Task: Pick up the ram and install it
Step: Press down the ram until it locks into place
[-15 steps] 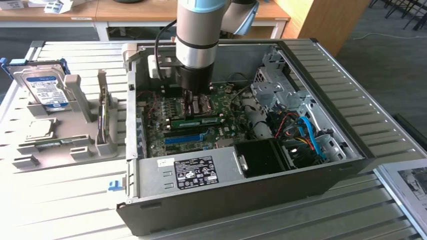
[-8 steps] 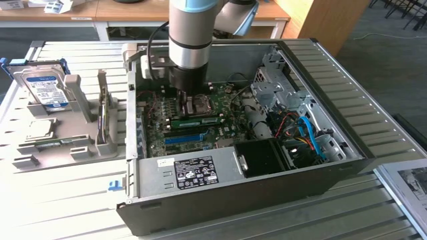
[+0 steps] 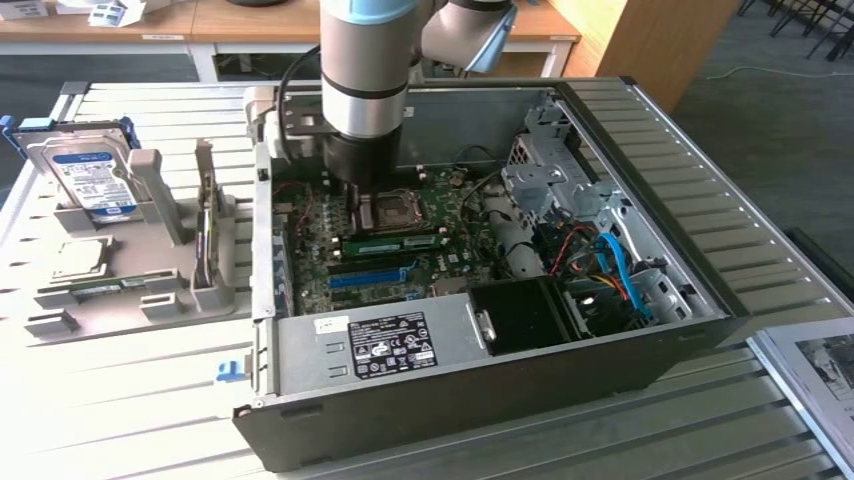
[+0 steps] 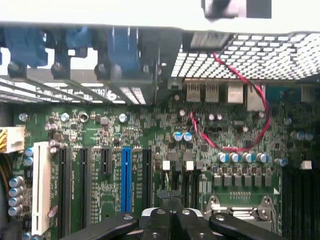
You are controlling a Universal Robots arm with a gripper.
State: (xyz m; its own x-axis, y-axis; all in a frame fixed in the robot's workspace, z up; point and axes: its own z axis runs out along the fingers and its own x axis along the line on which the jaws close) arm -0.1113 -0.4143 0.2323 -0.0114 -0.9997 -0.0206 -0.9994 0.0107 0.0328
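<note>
1. In the exterior view the Universal Robots arm (image 3: 367,70) reaches down from the top centre of the frame into the open computer case (image 3: 667,330), ending just above the CPU socket (image 3: 395,211).
2. In the wrist view the gripper (image 4: 171,200) has its black fingers (image 4: 164,199) pressed together with nothing between them, hovering over the motherboard (image 4: 150,145).
3. The ram (image 3: 395,242) lies seated across the board in the centre of the exterior view, a green stick with a pale label, just below the socket and above the blue slot (image 3: 367,277).
4. In the wrist view a blue slot (image 4: 126,177) stands at lower centre, with a red wire (image 4: 250,100) looping at the right.
5. At the exterior view's left, a grey holder (image 3: 147,270) on the slatted table (image 3: 120,400) carries a hard drive (image 3: 91,180) standing upright.
6. A power supply (image 3: 387,345) with a black label fills the case's lower front.
</note>
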